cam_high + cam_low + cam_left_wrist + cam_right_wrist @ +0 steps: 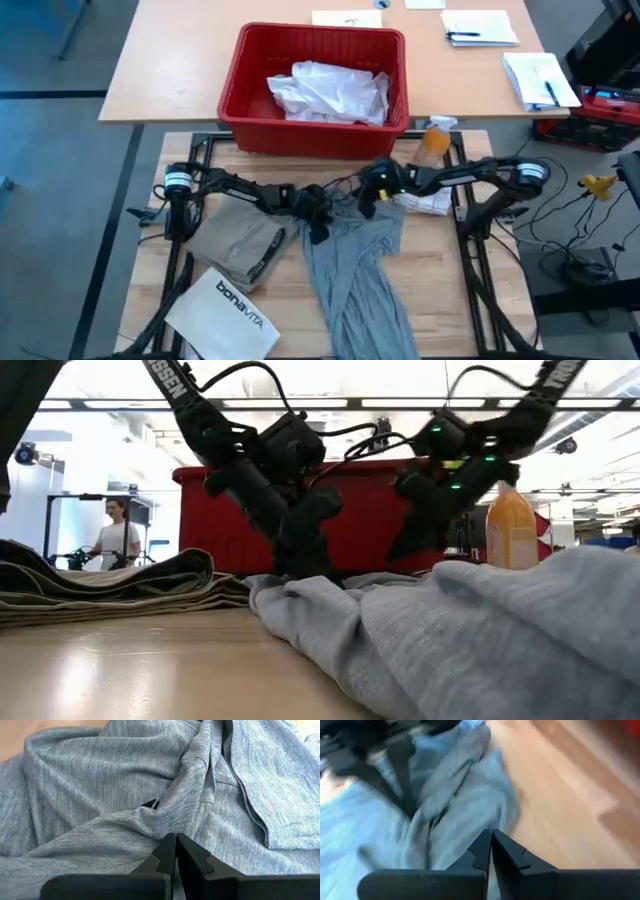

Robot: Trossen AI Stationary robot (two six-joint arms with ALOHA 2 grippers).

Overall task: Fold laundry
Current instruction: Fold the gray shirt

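— Where was the grey T-shirt (355, 265)?

— Spread long and rumpled down the middle of the wooden table (440, 285), from between the two arms toward the near edge. The folded khaki-tan piece (237, 240) lay just beside it on the left, and something white sat bunched in the red basket (245, 70) on the far table.

— And the claws?

— From above, the left gripper (318, 228) was down at the shirt's top left corner, the right gripper (368, 200) near its top right. Only the wrist cameras showed the fingers: the left gripper's fingers (165, 852) were pressed together with their tips against a grey fold. Whether cloth was pinched between them, I couldn't tell. The right gripper's fingers (482, 849) were also pressed together, above the shirt's edge and bare wood.

— Anything else?

— The table-level camera showed an orange bottle (512, 525) and a person (115, 530) far back; overhead showed the white "bonavita" bag (225, 312).
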